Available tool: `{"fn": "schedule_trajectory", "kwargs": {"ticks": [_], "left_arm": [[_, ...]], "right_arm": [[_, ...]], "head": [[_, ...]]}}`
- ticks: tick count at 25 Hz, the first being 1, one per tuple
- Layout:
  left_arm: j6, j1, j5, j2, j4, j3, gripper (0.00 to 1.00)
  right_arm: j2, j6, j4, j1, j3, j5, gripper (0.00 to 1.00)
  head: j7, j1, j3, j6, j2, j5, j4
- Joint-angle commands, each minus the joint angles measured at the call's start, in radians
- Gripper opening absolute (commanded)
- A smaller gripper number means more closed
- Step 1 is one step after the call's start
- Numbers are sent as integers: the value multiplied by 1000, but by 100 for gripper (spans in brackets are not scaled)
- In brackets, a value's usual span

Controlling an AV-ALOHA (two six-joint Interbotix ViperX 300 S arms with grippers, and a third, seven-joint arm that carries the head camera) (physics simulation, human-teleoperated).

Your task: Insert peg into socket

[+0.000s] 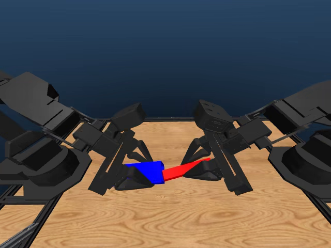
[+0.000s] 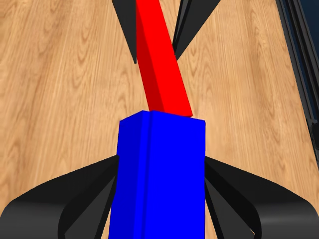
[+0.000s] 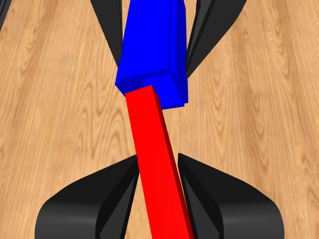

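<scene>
My left gripper (image 1: pixel 135 173) is shut on the blue socket (image 1: pixel 146 170), held above the table left of centre. The red peg (image 1: pixel 183 169) is clamped in my right gripper (image 1: pixel 207 164), which is shut on its far end. The peg's free tip meets the socket's open end, slightly tilted. In the left wrist view the socket (image 2: pixel 160 174) runs out between my jaws and the peg (image 2: pixel 162 69) reaches its mouth. In the right wrist view the peg (image 3: pixel 157 159) reaches the socket (image 3: pixel 152 50), its tip just outside the opening.
The wooden table (image 1: pixel 170 217) spreads below both grippers. A dark frame rail (image 1: pixel 31 225) borders the table at the left, and another (image 1: pixel 318 201) at the right.
</scene>
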Motion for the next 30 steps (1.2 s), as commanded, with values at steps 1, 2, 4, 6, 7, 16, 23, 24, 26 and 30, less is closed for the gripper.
{"fn": "schedule_trajectory", "kwargs": {"ticks": [1, 2, 4, 6, 7, 16, 23, 24, 26, 30], "left_arm": [[-98, -20, 71, -1, 72, -56, 0], [-116, -23, 76, 2, 86, -57, 0], [-159, -32, 93, 12, 115, -59, 0], [-194, -43, 115, 10, 143, -77, 0], [-211, -45, 129, 17, 156, -72, 0], [-334, -82, 192, 40, 243, -71, 0], [-437, -111, 244, 36, 300, -78, 0], [-449, -111, 240, 40, 309, -59, 0], [-466, -105, 253, 23, 306, -85, 0], [-498, -128, 274, 41, 341, -70, 0]], "right_arm": [[-4, 20, -26, -7, -55, 11, 0], [2, 14, -21, -5, -55, 0, 0], [13, 22, -28, -12, -72, 3, 0], [35, 20, -25, -11, -80, -6, 0], [40, 14, -18, -3, -94, -21, 0], [179, -43, 51, -5, -211, -97, 0], [127, -20, 102, -18, -108, -75, 100], [112, -10, 107, -18, -92, -62, 100], [84, 7, 105, -14, -66, -49, 100], [54, 54, 104, -4, 0, -29, 100]], "head": [[-2, -1, -12, 1, -1, -10, 0], [-3, -1, -12, 1, 0, -10, 0], [-4, 0, -13, 2, 3, -9, 1], [-7, 1, -15, 2, 7, -9, 1], [-8, 2, -16, 0, 8, -10, 1], [-15, 11, -20, -5, 13, -13, 2], [-26, 28, -19, -11, 2, -15, 5], [-27, 29, -19, -11, 1, -15, 5], [-28, 32, -19, -12, -3, -15, 6], [-30, 35, -18, -14, -7, -15, 6]]}}
